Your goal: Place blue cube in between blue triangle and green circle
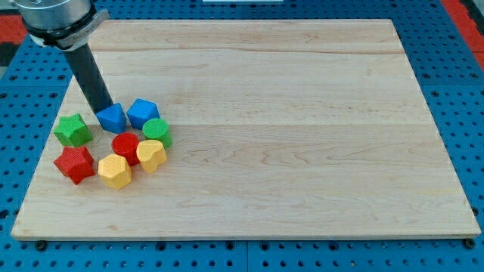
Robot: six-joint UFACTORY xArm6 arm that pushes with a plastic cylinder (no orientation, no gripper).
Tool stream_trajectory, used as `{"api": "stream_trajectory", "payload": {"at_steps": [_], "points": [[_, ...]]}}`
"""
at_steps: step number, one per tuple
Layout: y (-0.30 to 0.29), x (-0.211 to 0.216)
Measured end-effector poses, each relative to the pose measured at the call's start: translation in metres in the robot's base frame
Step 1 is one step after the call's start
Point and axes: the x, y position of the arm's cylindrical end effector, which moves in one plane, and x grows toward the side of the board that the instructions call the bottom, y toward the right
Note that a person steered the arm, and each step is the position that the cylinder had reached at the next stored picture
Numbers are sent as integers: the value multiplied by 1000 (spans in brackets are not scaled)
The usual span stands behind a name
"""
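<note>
Instead of a claw, only a straight dark rod is carried by the arm, so no released or clenched state can be told. My tip is set against the far-left edge of the blue triangle, its very end partly hidden behind that block.

Eight blocks are counted, all clustered at the left of the board: two yellow, two red, two green with the circle counted among them, and two blue — eight in all. Nearest lie the red star and a yellow hexagon-like block; just beyond are a yellow heart-like block and the red cylinder. Farther on, the green circle is seen, ribbed on top, and the green star well to the left. Farthest, the blue cube is found just right of the blue triangle and touching the green circle's far side.

All blocks look like ridged printed plastic. The wooden board shows pale grain.
</note>
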Motion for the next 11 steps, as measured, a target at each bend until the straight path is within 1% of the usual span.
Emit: {"api": "stream_trajectory", "payload": {"at_steps": [1,2,3,5,6,7,9,11], "points": [[11,-22],[42,-35],[79,-35],[79,-33],[76,-24],[74,-7],[74,-4],[48,-39]]}}
